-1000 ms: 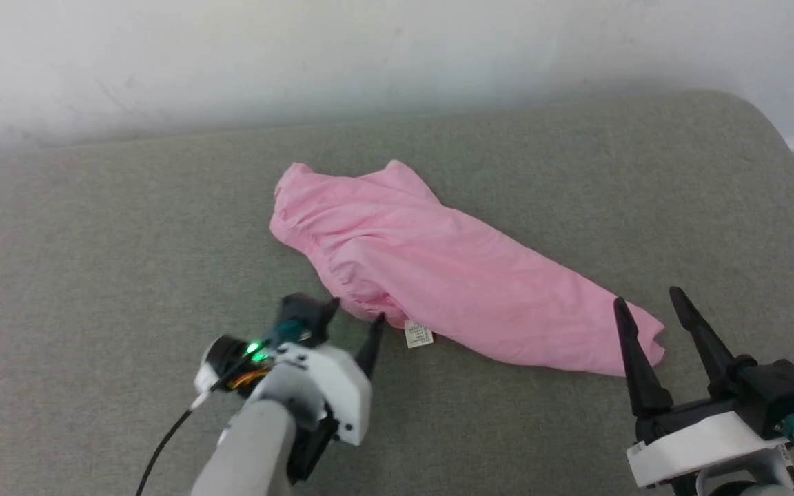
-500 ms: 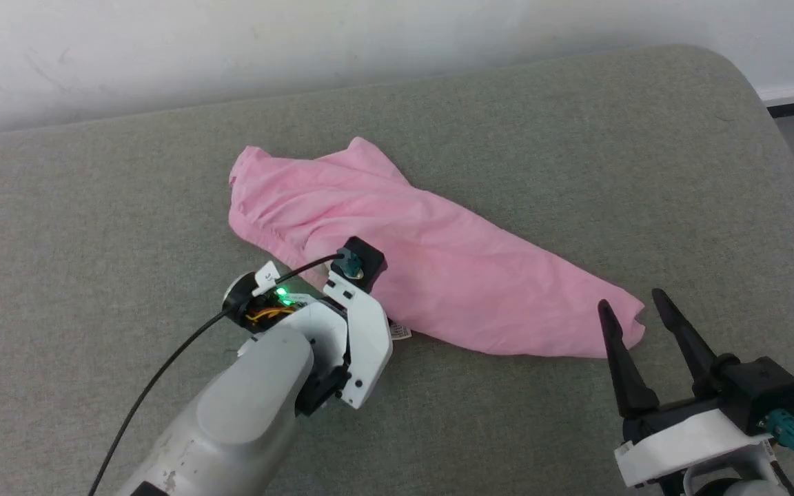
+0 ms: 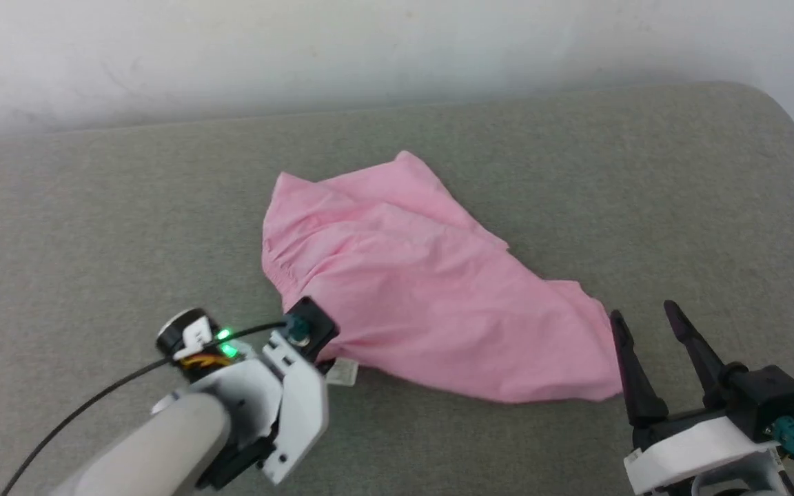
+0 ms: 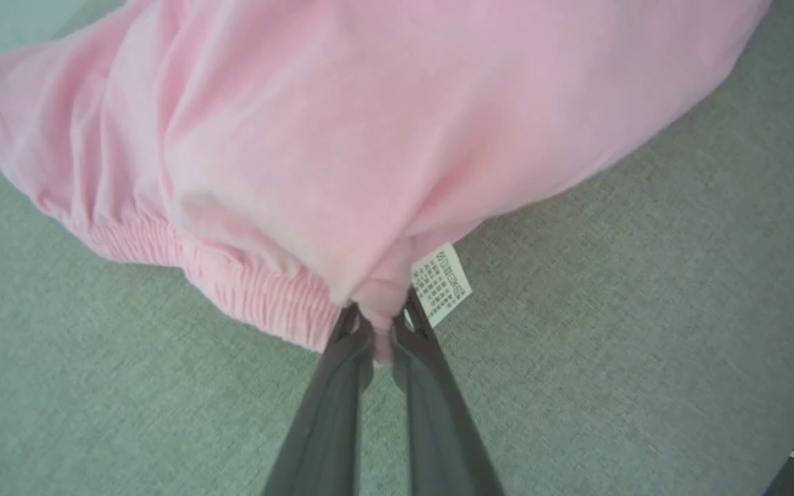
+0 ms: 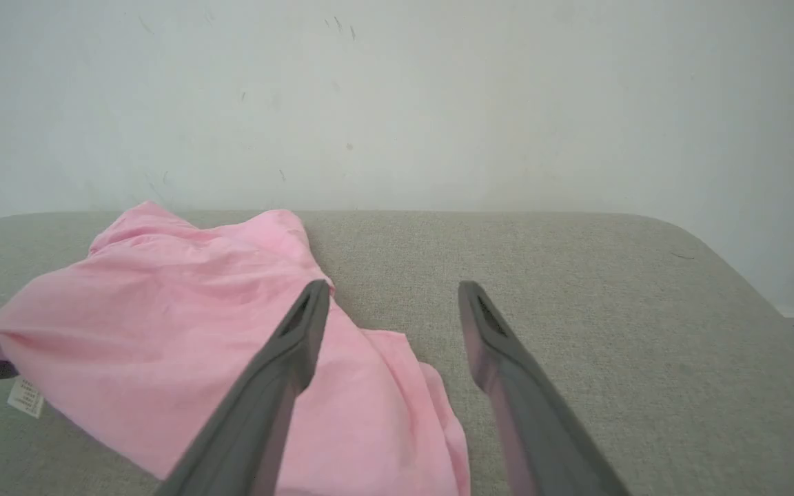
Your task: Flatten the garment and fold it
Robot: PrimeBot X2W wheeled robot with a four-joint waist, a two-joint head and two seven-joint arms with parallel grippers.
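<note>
The light-pink shorts [image 3: 424, 296] lie crumpled across the middle of the grey padded surface, gathered waistband [image 4: 231, 282] toward my left. My left gripper [image 4: 380, 327] is shut on a pinch of pink fabric at the waistband's near end, right beside the small white label [image 4: 442, 284], which also peeks out by the wrist [image 3: 343, 372]. My right gripper [image 3: 638, 313] stands open just right of the shorts' lower right corner, fingers pointing up and apart. In the right wrist view the shorts [image 5: 163, 344] spread behind the left of its two fingers [image 5: 287, 358].
The grey fabric-covered surface [image 3: 94, 227] runs back to a white wall [image 3: 369, 48]. Its rounded right corner [image 3: 776, 117] drops off to a floor strip. A black cable [image 3: 94, 406] trails from the left wrist.
The left gripper, holding the waistband end, has pulled back toward me and to the left, dragging and bunching the shorts. The camera shifted too. The right gripper stays open near the shorts' corner.
</note>
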